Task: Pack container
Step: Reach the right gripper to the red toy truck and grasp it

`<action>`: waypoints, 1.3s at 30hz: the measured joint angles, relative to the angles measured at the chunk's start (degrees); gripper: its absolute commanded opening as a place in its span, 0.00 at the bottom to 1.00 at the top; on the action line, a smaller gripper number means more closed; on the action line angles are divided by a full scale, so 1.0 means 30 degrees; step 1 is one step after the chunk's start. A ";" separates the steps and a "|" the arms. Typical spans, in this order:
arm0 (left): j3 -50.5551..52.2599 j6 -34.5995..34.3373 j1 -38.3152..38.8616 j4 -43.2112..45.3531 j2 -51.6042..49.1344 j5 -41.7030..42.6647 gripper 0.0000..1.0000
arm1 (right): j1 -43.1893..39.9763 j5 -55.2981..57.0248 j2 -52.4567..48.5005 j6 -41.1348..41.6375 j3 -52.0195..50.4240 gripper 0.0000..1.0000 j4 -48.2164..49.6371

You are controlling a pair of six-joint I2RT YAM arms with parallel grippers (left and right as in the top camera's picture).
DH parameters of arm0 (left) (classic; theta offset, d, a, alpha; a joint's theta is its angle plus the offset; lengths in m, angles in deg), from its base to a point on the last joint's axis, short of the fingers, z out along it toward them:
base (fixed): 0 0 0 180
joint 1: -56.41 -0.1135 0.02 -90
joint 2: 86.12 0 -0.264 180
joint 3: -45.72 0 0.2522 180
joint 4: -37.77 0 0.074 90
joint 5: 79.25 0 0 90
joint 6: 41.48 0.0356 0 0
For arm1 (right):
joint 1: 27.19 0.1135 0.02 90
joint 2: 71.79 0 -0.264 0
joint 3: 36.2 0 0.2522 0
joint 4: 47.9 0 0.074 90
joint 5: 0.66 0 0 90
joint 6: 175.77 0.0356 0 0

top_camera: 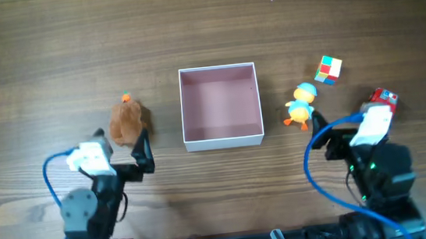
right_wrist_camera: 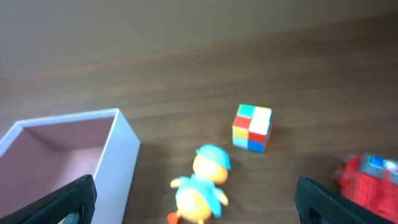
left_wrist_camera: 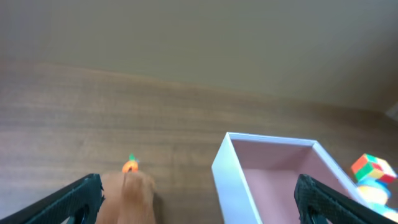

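Observation:
The container (top_camera: 223, 140) is a square shallow box with white walls and a pink inside, at the table's middle; nothing lies in it. It also shows in the left wrist view (left_wrist_camera: 231, 174) and the right wrist view (right_wrist_camera: 118, 155). A brown plush toy (top_camera: 127, 121) with an orange tip lies left of it, also in the left wrist view (left_wrist_camera: 127, 196). A yellow duck in blue (top_camera: 300, 105), also in the right wrist view (right_wrist_camera: 202, 186), a colour cube (top_camera: 328, 70) (right_wrist_camera: 252, 127) and a red toy (top_camera: 384, 98) (right_wrist_camera: 367, 180) lie right of it. My left gripper (top_camera: 144, 151) (left_wrist_camera: 199, 211) is open just in front of the plush. My right gripper (top_camera: 322, 131) (right_wrist_camera: 196, 214) is open to the right of the duck.
The wooden table (top_camera: 50, 57) stretches far behind the toys. The colour cube also shows at the right edge of the left wrist view (left_wrist_camera: 372, 168). Blue cables (top_camera: 49, 170) loop beside both arms.

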 measured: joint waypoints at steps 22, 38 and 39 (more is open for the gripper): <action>-1.1606 -0.0211 0.0000 -1.0149 -1.2211 0.0350 1.00 | -0.3213 0.2710 -1.4746 0.3315 1.4185 1.00 -1.2575; -1.1613 -0.0211 0.0000 -1.0681 -1.2225 0.0350 1.00 | -1.0542 0.0386 -2.4050 0.2980 1.4192 1.00 -0.9551; -1.1613 -0.0211 0.0000 -1.0681 -1.2225 0.0350 1.00 | -1.0542 0.0328 -2.4538 0.2973 1.4192 1.00 -0.9479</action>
